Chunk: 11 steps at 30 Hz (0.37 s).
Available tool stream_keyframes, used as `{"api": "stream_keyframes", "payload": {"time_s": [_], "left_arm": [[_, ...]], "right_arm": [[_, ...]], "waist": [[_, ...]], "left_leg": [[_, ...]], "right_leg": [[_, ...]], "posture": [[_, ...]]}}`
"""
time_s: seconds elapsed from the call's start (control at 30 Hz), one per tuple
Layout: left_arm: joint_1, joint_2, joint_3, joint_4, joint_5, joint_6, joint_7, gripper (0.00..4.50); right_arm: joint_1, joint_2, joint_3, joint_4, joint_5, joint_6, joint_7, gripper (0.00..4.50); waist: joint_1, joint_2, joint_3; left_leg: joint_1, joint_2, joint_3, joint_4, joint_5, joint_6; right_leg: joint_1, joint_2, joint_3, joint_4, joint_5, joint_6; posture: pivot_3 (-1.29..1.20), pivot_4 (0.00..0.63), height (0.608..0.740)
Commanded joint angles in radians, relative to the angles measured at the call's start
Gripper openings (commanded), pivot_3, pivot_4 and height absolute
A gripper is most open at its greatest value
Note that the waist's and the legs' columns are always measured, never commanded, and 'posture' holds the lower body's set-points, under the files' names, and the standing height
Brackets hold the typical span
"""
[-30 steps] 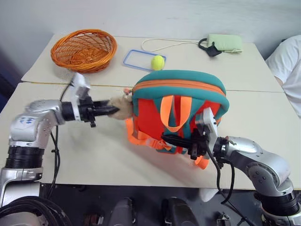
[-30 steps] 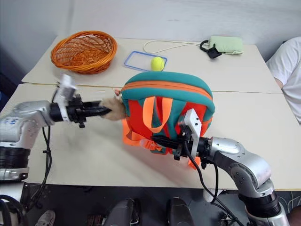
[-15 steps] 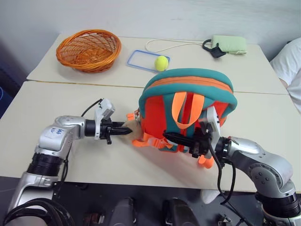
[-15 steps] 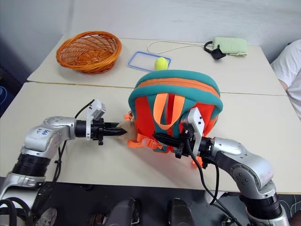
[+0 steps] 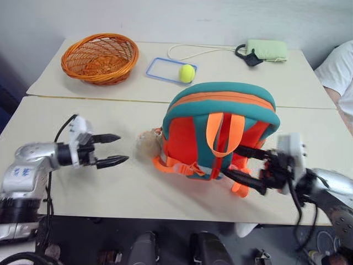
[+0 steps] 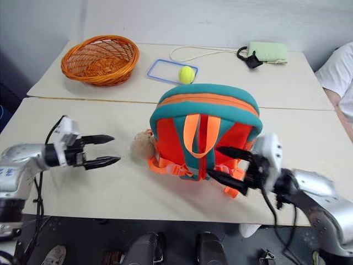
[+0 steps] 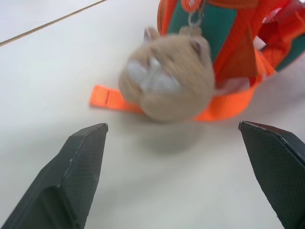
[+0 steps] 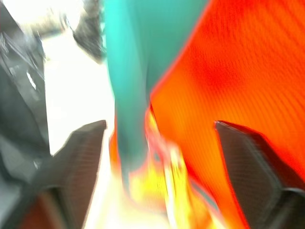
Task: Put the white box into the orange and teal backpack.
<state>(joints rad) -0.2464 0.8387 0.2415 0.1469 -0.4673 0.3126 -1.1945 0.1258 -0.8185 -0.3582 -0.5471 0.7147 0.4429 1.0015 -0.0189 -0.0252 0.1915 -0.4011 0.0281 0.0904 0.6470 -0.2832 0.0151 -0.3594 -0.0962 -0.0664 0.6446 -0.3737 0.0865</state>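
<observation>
**Inspector:** On the near tabletop (image 5: 83, 187), what did you record from your station?

**Operator:** I saw the orange and teal backpack (image 5: 220, 130) standing upright near the middle, its zipped teal top toward the far side and its orange webbing loops (image 5: 220, 135) facing me. The tan plush toy (image 5: 146, 144) hung at its left side, resting on the surface beside an orange strap (image 7: 107, 98).

**Inspector:** State of the left end effector?

**Operator:** The left end effector (image 5: 109, 150) was spread wide, both black fingers pointing toward the plush toy but apart from it, gripping nothing. My left wrist view confirmed it: the toy lay between and beyond the two fingertips, untouched.

**Inspector:** And the right?

**Operator:** The right end effector (image 5: 246, 167) was likewise spread, its fingers lying close against the lower right front of the backpack, by the straps. I could not tell whether a finger touched the fabric. It pinched nothing that I could see.

**Inspector:** The white box?

**Operator:** I could not locate the white box from any camera; whether it lay inside the closed backpack, I could not tell.

**Inspector:** Other items?

**Operator:** On the far tabletop (image 5: 309, 83) I noted an orange wicker basket (image 5: 99, 57), a clear blue-rimmed tray (image 5: 164, 69) with a yellow ball (image 5: 186, 72) at its right end, and a green pouch (image 5: 266, 49) with a white cord (image 5: 201, 48). A person's white sleeve (image 5: 337, 69) showed at the right edge.
</observation>
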Motion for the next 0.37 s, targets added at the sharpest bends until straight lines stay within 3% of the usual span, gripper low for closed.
{"api": "stream_keyframes", "payload": {"time_s": [0.03,0.17,0.37], "left_arm": [[0.107,0.014,0.092,-0.014,0.02,-0.106,0.013,4.5],[0.215,0.015,0.128,-0.076,0.059,-0.17,0.067,4.5],[0.243,-0.007,0.137,-0.06,0.062,-0.211,0.111,4.5]], "right_arm": [[0.081,-0.018,-0.154,0.145,-0.11,-0.202,0.115,4.48],[0.086,-0.02,-0.21,0.353,-0.195,-0.366,0.163,4.48],[-0.003,-0.011,-0.146,0.583,-0.31,-0.563,0.166,4.48]], "waist": [[-0.001,0.0,0.0],[-0.003,0.0,0.0],[-0.007,0.002,0.001]], "left_leg": [[0.0,0.0,0.0,0.001,-0.001,0.001],[0.002,-0.001,0.001,0.002,-0.003,0.007],[0.012,0.0,0.001,-0.002,-0.003,0.004]], "right_leg": [[0.001,0.0,0.0,-0.001,0.0,0.001],[0.003,-0.002,0.002,-0.001,0.003,0.005],[0.009,-0.003,0.002,-0.001,0.002,0.002]], "posture": [[0.0,0.15,0.74],[0.0,0.15,0.74],[0.0,0.15,0.74]]}}
